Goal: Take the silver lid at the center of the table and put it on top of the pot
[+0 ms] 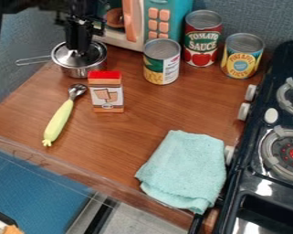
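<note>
The pincer (80, 49) is hanging at the middle of the silver lid (96, 54); how far open it is, or whether it is gripping, I cannot tell. The lid is resting on the pot (81, 72). Three cans are standing on the wooden desk (121, 144), beside a stove (249, 176).

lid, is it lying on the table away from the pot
No, the lid sits on top of the pot, right under the gripper.
</note>
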Robot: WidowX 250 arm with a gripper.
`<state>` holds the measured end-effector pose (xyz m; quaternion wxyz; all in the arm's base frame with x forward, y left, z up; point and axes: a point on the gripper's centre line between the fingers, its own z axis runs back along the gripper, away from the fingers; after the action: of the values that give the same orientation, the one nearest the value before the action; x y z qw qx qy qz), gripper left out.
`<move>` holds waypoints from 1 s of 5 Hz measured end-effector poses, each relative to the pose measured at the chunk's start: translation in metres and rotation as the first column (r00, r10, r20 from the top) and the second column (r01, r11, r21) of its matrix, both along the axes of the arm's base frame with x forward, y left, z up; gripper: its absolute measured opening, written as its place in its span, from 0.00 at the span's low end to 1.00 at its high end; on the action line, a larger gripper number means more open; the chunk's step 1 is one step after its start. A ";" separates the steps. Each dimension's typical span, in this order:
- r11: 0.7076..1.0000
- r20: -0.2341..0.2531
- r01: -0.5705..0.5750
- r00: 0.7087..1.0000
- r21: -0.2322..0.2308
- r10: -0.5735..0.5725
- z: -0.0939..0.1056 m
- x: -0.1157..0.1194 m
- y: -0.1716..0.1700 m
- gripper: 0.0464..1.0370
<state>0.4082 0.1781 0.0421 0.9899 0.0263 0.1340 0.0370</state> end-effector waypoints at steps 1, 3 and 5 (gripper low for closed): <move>1.000 0.019 -0.018 1.000 -0.024 0.018 0.001 0.005 -0.003 0.22; 0.998 0.022 -0.036 0.999 -0.058 0.037 -0.001 0.003 -0.005 0.58; 0.996 -0.011 0.034 0.999 -0.082 -0.035 0.004 -0.008 -0.016 0.97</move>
<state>0.4000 0.1624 0.0460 0.9898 -0.0116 0.1412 0.0143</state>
